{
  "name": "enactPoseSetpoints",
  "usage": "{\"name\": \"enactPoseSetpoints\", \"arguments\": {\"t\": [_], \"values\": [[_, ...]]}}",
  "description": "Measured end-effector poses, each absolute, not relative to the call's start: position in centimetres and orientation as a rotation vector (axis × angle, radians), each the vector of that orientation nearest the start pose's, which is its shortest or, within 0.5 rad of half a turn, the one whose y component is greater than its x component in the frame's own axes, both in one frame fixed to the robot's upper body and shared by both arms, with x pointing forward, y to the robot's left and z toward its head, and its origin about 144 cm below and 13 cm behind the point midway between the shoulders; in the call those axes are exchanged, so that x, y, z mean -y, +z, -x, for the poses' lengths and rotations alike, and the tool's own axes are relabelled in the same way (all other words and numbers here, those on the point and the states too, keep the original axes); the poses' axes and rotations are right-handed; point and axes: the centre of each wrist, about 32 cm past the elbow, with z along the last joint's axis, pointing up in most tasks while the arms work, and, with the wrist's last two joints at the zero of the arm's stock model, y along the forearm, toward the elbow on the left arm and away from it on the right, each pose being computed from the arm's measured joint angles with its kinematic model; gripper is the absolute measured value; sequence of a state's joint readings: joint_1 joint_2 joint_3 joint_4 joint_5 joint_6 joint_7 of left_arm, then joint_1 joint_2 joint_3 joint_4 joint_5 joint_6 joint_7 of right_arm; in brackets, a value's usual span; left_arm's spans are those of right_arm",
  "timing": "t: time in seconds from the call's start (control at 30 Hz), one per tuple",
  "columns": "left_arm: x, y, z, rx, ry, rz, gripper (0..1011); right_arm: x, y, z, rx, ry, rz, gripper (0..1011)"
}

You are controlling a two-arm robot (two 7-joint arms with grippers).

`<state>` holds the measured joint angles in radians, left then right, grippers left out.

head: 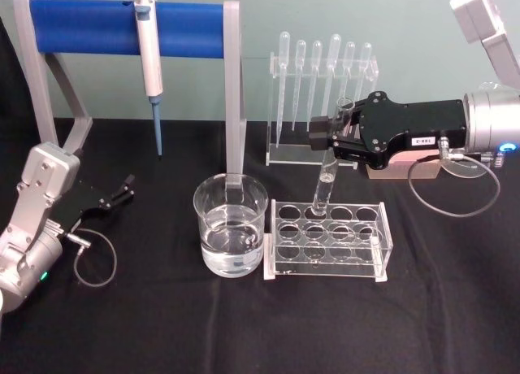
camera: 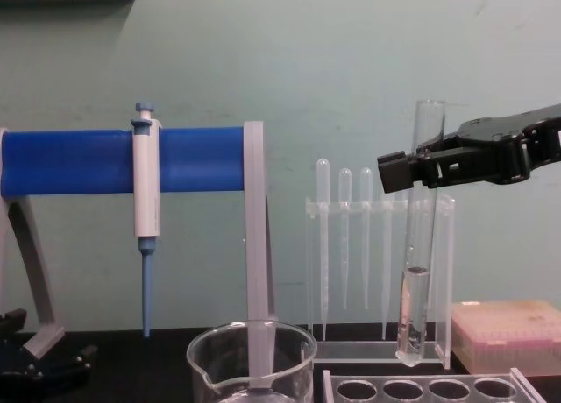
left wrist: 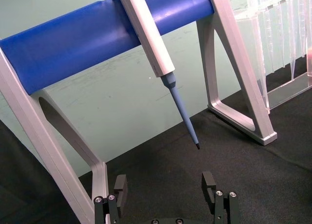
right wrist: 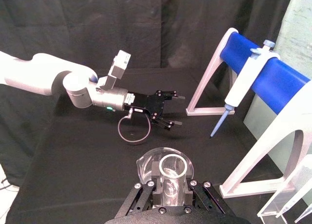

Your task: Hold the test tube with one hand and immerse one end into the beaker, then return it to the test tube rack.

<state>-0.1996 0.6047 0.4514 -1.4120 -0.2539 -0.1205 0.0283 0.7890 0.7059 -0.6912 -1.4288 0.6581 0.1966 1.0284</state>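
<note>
Test tube (head: 326, 187) upright in the right gripper (head: 323, 138), beaker (head: 207, 215) to its left
Head view: jaws clenched on the test tube near its rim, over the rack (head: 382, 244); left gripper (head: 124, 189) parked far left. Left wrist view: its jaws spread, empty. Chest view: clear glass, a little liquid inside, round bottom just above the rack

A pale green wall (camera: 351, 70) stood right behind the blue stand (head: 122, 20). The stand had grey legs and a fat blue bar across its top. It sat on a table (head: 162, 325) covered in black cloth, which spread out wide in front of it. Across the table from the stand hung a dark curtain (right wrist: 122, 24).
</note>
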Motion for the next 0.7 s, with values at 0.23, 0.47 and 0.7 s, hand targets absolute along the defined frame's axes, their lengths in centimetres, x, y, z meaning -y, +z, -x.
{"name": "enactPoseSetpoints", "arguments": {"t": [0.23, 0.47, 0.7], "values": [[-30.97, 113.98, -48.86, 0.285, 1.248, -0.304, 1000, 29.41, 133.80, -58.83, 0.118, -0.191, 0.270, 226], [-30.97, 113.98, -48.86, 0.285, 1.248, -0.304, 1000, 29.40, 133.80, -58.83, 0.118, -0.191, 0.270, 226], [-30.97, 113.98, -48.86, 0.285, 1.248, -0.304, 1000, 29.41, 133.80, -58.83, 0.118, -0.191, 0.270, 226]]}}
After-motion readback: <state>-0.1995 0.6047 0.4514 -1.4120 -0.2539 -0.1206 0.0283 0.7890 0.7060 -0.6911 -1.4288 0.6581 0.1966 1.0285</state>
